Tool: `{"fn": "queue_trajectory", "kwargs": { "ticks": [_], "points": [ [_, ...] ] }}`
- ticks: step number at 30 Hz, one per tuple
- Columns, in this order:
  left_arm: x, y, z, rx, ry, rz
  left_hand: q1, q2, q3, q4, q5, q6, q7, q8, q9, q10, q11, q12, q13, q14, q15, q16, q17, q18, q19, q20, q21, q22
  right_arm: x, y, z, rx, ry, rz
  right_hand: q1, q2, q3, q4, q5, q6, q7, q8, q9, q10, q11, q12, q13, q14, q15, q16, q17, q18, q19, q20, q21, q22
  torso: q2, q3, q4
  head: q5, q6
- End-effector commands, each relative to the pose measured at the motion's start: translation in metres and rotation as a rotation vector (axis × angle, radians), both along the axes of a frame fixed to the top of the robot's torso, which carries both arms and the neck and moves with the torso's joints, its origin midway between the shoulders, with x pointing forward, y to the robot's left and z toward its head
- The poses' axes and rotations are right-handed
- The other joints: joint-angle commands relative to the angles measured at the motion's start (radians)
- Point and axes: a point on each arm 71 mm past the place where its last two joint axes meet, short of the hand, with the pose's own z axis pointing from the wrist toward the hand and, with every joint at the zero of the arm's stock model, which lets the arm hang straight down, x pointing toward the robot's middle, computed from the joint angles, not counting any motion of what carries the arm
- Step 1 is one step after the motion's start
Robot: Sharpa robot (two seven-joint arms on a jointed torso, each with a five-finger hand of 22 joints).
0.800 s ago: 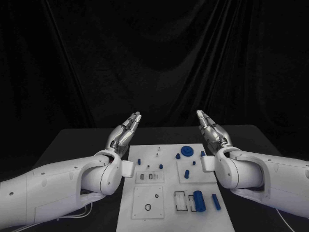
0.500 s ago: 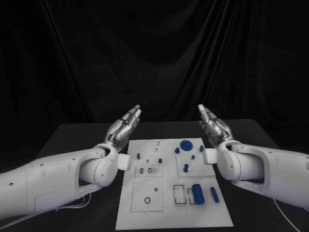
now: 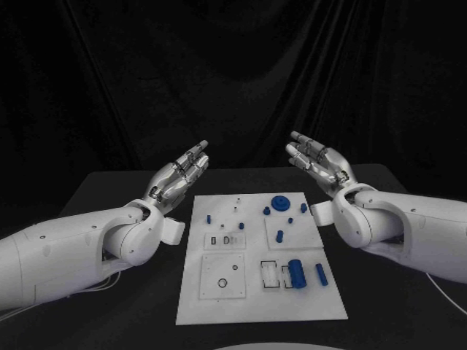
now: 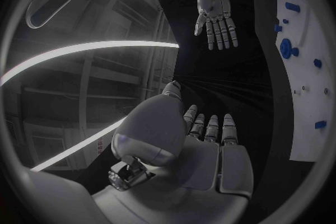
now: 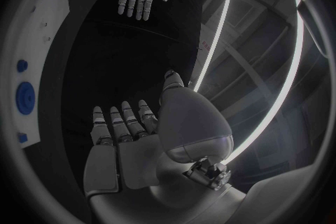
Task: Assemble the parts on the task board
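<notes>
While the flat white rectangular task board point(image 3: 263, 257) lies mid-bench with small blue plastic parts point(image 3: 297, 273) on it, the left hand point(image 3: 180, 175) and right hand point(image 3: 318, 163) hover either side, fingers spread, holding nothing.

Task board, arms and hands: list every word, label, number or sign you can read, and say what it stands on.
None can be read.
Task board: black outlines of rectangles and a small ring, no letters or numbers.
Blue parts, such as the round part: no markings.
Left hand and right hand: no label or brand to be read.
</notes>
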Motion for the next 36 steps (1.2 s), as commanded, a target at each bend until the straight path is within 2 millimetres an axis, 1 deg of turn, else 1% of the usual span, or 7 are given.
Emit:
{"fn": "queue_trajectory", "kwargs": {
  "ticks": [1,5,11,16,20,28,36],
  "points": [
    [-0.005,0.000,0.011,-0.016,-0.141,-0.056,0.015,-0.001,0.007,0.000,0.018,0.007,0.003,0.002,0.002,0.000,0.009,-0.003,-0.001,0.000,0.009,-0.004,-0.001,0.015,0.003,0.010,-0.003,-0.001,0.005,0.003,0.016,-0.173,-0.101,0.122,0.036,-0.010,0.007,-0.001,0.010,0.020,0.018,0.002,0.001,0.040,0.020,0.060,0.004,0.098,0.025,0.064,0.010,-0.004,0.132,0.009,0.062,0.026,0.000,0.0002,-0.0016,-0.001,-0.017],
    [-0.006,0.007,0.011,-0.001,-0.143,-0.045,0.034,-0.002,0.009,0.000,0.038,0.018,0.008,0.003,0.003,0.000,0.014,-0.003,-0.001,0.000,0.012,-0.004,-0.001,0.019,0.003,0.017,-0.003,-0.001,0.015,-0.001,0.039,-0.306,-0.163,0.147,0.089,-0.015,0.016,-0.017,0.026,0.043,0.041,0.003,0.003,0.122,0.054,0.149,0.011,0.330,0.066,0.177,0.029,-0.048,0.392,0.009,0.163,0.062,0.002,-0.0003,-0.0016,-0.002,-0.022],
    [-0.008,0.011,0.012,0.008,-0.139,-0.039,0.054,-0.003,0.012,0.000,0.059,0.026,0.014,0.003,0.003,0.000,0.019,-0.003,-0.001,0.000,0.018,-0.004,-0.001,0.021,0.003,0.025,-0.003,-0.001,0.028,0.000,0.070,-0.640,-0.270,0.200,0.121,-0.019,0.022,-0.034,0.027,0.186,0.073,0.029,0.016,0.210,0.055,0.157,0.011,0.504,0.026,0.191,0.031,-0.018,0.553,0.001,0.172,0.050,0.008,-0.0047,0.0023,-0.012,-0.039],
    [-0.010,0.010,0.012,0.006,-0.133,-0.049,0.064,-0.002,0.015,-0.001,0.066,0.027,0.017,0.003,0.003,0.000,0.023,-0.003,-0.001,0.000,0.023,-0.004,-0.001,0.022,0.003,0.031,-0.003,-0.001,0.045,0.008,0.079,-1.032,-0.399,0.266,0.193,-0.022,0.078,-0.068,-0.155,0.349,0.050,0.049,0.029,0.490,0.011,0.161,0.015,0.869,-0.096,0.255,0.089,0.011,0.866,-0.089,0.251,0.073,0.018,-0.0043,0.0049,-0.017,-0.041],
    [-0.011,0.010,0.013,0.014,-0.140,-0.068,0.076,-0.001,0.018,-0.001,0.074,0.029,0.022,0.003,0.003,0.000,0.028,-0.003,-0.001,0.000,0.033,-0.004,-0.001,0.023,0.003,0.042,-0.003,-0.001,0.057,0.021,0.071,-1.249,-0.475,0.317,0.239,-0.046,0.131,-0.092,-0.148,0.475,0.033,0.069,0.042,0.639,-0.053,0.090,0.011,1.162,-0.195,0.442,0.208,0.009,1.105,-0.193,0.399,0.151,0.026,-0.0062,0.0087,-0.017,-0.036],
    [-0.013,0.012,0.013,0.022,-0.145,-0.084,0.090,-0.003,0.021,-0.003,0.085,0.036,0.027,0.004,0.004,0.000,0.031,-0.003,-0.001,0.000,0.041,-0.004,-0.001,0.025,0.003,0.052,-0.003,-0.001,0.061,0.040,0.040,-1.422,-0.544,0.375,0.196,-0.136,0.173,-0.024,-0.288,0.590,0.054,0.065,0.064,0.850,-0.077,-0.085,0.019,1.269,-0.225,1.021,0.864,-0.047,1.184,-0.225,0.953,0.748,0.033,-0.0119,0.0143,-0.025,-0.038],
    [-0.013,0.015,0.012,0.023,-0.141,-0.090,0.101,-0.002,0.024,-0.004,0.093,0.041,0.032,0.005,0.004,0.000,0.036,-0.003,-0.001,0.000,0.049,-0.004,-0.001,0.027,0.003,0.063,-0.003,-0.001,0.057,0.052,0.007,-1.522,-0.547,0.420,0.185,-0.173,0.220,-0.029,-0.242,0.610,0.036,0.043,0.079,0.857,-0.082,-0.153,0.018,1.281,-0.232,1.138,1.027,-0.067,1.172,-0.229,1.139,0.975,0.035,-0.0103,0.0146,-0.025,-0.054]
  ]
}}
